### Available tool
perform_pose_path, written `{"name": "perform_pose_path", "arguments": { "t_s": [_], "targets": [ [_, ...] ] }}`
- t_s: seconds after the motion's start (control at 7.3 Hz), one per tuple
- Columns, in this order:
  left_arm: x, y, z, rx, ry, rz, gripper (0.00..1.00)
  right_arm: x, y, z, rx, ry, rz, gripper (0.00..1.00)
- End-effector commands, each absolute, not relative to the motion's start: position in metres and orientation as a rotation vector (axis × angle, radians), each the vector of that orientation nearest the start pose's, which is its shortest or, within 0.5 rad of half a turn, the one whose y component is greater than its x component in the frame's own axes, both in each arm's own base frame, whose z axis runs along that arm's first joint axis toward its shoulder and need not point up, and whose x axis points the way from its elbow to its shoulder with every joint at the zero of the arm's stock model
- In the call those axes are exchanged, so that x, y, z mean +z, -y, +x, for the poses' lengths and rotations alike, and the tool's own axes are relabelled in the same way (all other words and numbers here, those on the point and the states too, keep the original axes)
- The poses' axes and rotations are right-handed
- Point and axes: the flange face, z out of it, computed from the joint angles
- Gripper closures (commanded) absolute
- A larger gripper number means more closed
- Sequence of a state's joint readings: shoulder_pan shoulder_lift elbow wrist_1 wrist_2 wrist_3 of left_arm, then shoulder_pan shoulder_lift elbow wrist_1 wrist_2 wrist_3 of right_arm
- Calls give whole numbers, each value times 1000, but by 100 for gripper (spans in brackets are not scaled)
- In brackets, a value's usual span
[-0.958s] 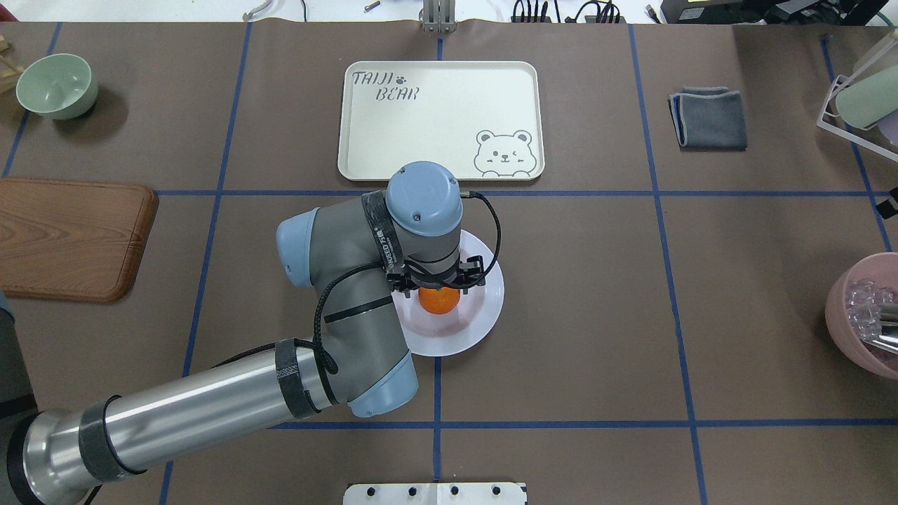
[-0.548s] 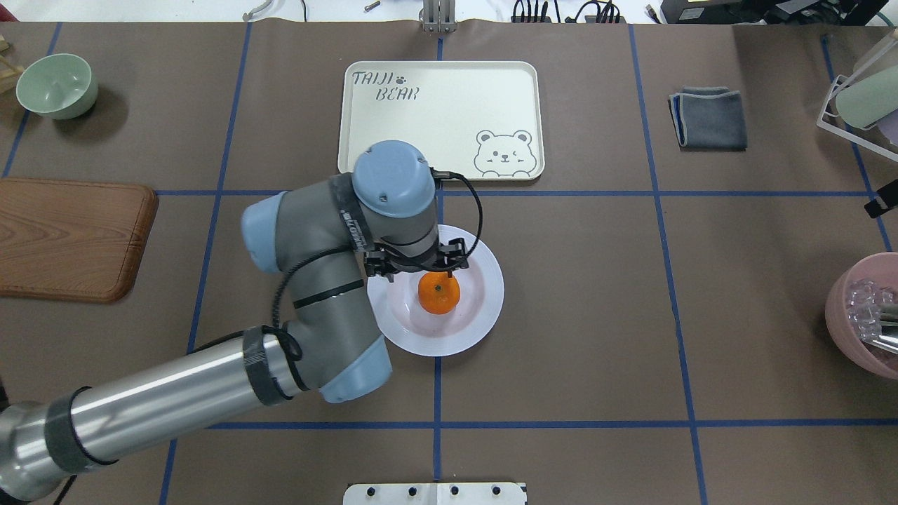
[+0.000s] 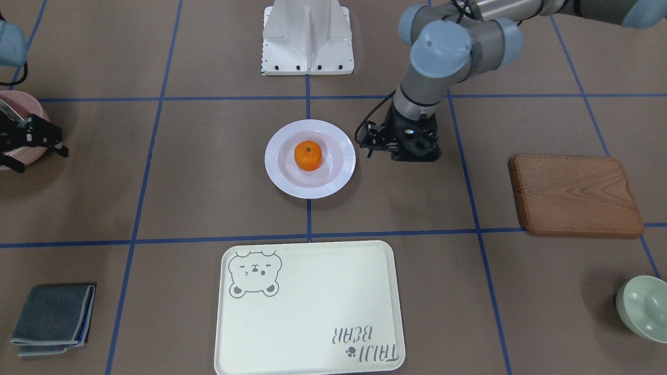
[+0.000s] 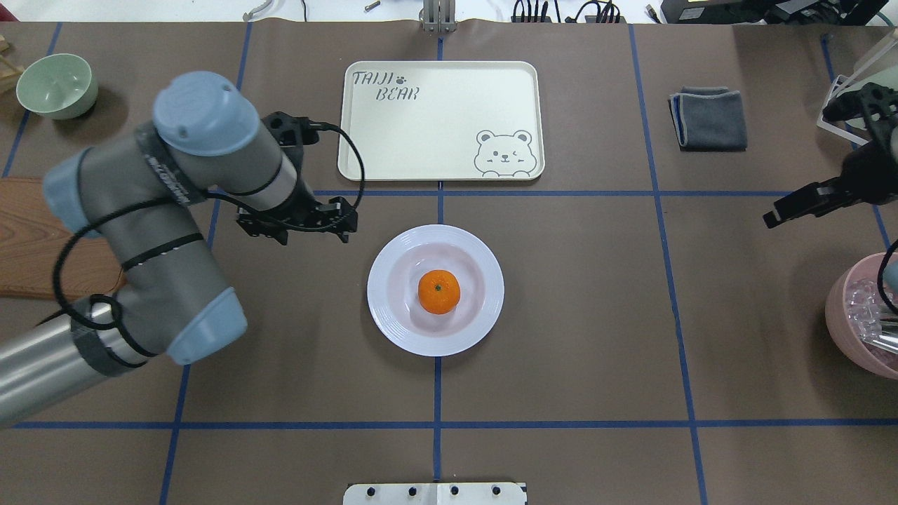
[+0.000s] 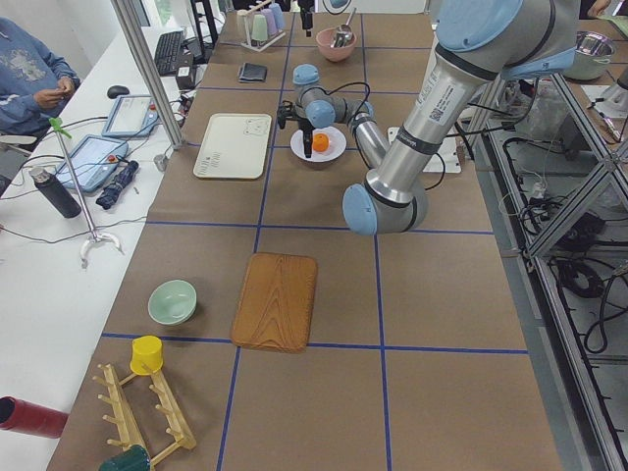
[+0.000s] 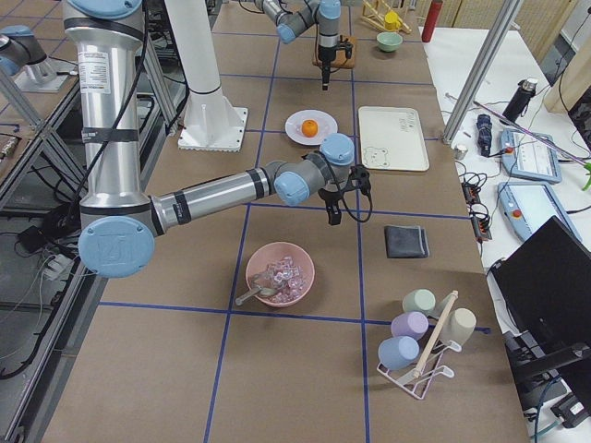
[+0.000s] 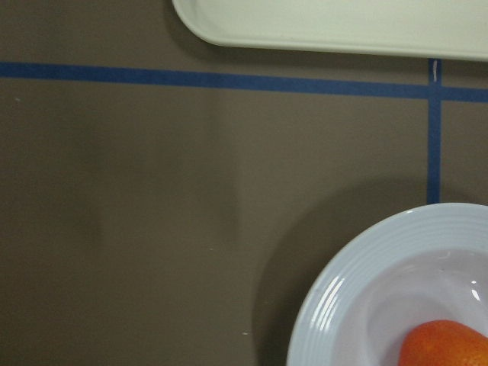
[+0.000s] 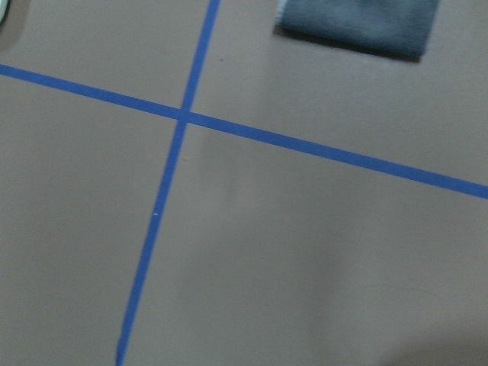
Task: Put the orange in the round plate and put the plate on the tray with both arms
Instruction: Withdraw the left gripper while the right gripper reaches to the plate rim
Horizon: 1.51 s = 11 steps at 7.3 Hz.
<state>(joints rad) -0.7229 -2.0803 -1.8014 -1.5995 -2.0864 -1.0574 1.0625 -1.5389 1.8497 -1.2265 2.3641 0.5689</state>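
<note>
The orange [image 4: 439, 292] [image 3: 308, 155] lies by itself in the middle of the white round plate [image 4: 382, 280] [image 3: 341, 172], at the table's centre. Beyond the plate, the cream tray [image 4: 440, 119] [image 3: 307, 307] with the bear drawing holds nothing. My left gripper [image 4: 295, 231] [image 3: 402, 156] hangs open and empty just off the plate's left rim, pointing down. In the left wrist view I see the plate's rim [image 7: 335, 305], part of the orange [image 7: 446, 347] and a tray corner [image 7: 328, 23]. My right gripper [image 3: 39, 159] is open at the table's right edge, far from the plate.
A brown wooden board [image 4: 42, 238] and a pale green bowl [image 4: 56, 84] sit at the left. At the right are a folded grey cloth [image 4: 708, 118], a pink bowl [image 4: 842, 308] of clear pieces and a cup rack [image 4: 863, 98]. Bare table surrounds the plate.
My left gripper has drawn away from the orange, up and to the left, leaving it in the plate. My right gripper has come into view at the right edge.
</note>
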Motion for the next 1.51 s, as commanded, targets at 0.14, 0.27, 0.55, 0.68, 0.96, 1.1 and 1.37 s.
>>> {"name": "perform_pose_path", "arguments": {
  "t_s": [0.14, 0.27, 0.55, 0.68, 0.96, 1.1, 1.37],
  "targets": [
    [348, 506, 292, 58, -847, 83, 2, 347, 432, -369, -3, 1112, 92, 0],
    [357, 513, 276, 68, -832, 101, 2, 323, 400, -420, 40, 1161, 104, 0],
    [365, 514, 275, 63, -822, 94, 2, 295, 383, -466, 68, 1275, 53, 0],
    [365, 514, 275, 63, -823, 93, 2, 305, 387, -478, 118, 1326, 65, 0],
    [365, 514, 275, 63, -822, 94, 2, 333, 393, -488, 200, 1431, 22, 2],
    [365, 514, 275, 63, -822, 94, 2, 339, 394, -489, 220, 1449, 6, 2],
    [364, 514, 275, 62, -823, 97, 2, 331, 401, -498, 254, 1459, 22, 3]
  ]
}}
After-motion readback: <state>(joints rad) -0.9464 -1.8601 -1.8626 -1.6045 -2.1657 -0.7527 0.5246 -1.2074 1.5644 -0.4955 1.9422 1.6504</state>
